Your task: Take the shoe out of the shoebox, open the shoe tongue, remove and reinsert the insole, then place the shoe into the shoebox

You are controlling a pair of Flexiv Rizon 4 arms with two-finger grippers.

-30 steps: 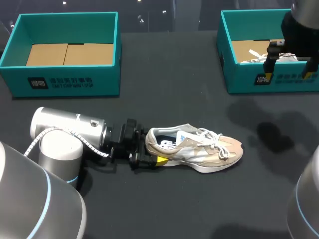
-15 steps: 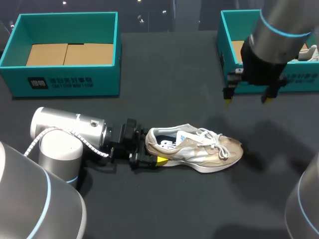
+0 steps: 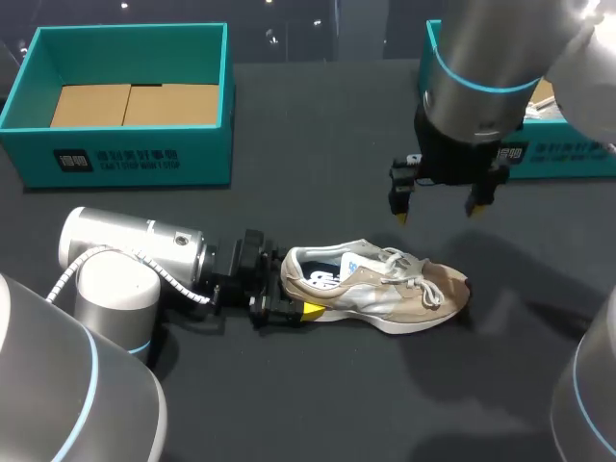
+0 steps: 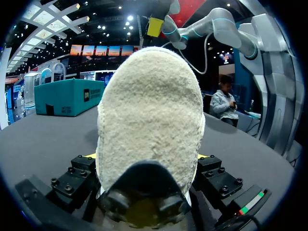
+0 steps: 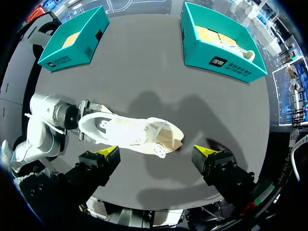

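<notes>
Head view is showing the shoe (image 3: 375, 287) already out of its box, sitting upright on its sole on the black table (image 3: 318, 404), toe pointing toward my right side. The first step therefore looks done. The tongue is lying flat under the laces and a dark insole appears to be sitting inside, so opening the tongue, taking out and refitting the insole and boxing the shoe all seem left to do.

The left gripper (image 3: 289, 287) is lying low on the table and clamping the heel from both sides. In the left wrist view the fuzzy cream heel is filling the space between its fingers. The right gripper (image 3: 438, 207) is hovering above the front of the shoe with its fingers spread wide and nothing between them. In the right wrist view the laces and toe are lying beneath that gap.

The shoe is a low trainer in beige and cream with grey side panels, white laces, a white sole and a small blue-and-white label inside. One teal shoebox (image 3: 125, 154) is standing at the far left of the table, showing only a cardboard floor. Another teal shoebox (image 3: 568, 159) is standing at the far right, partly hidden behind my right arm, with a pale shoe lying in it.
</notes>
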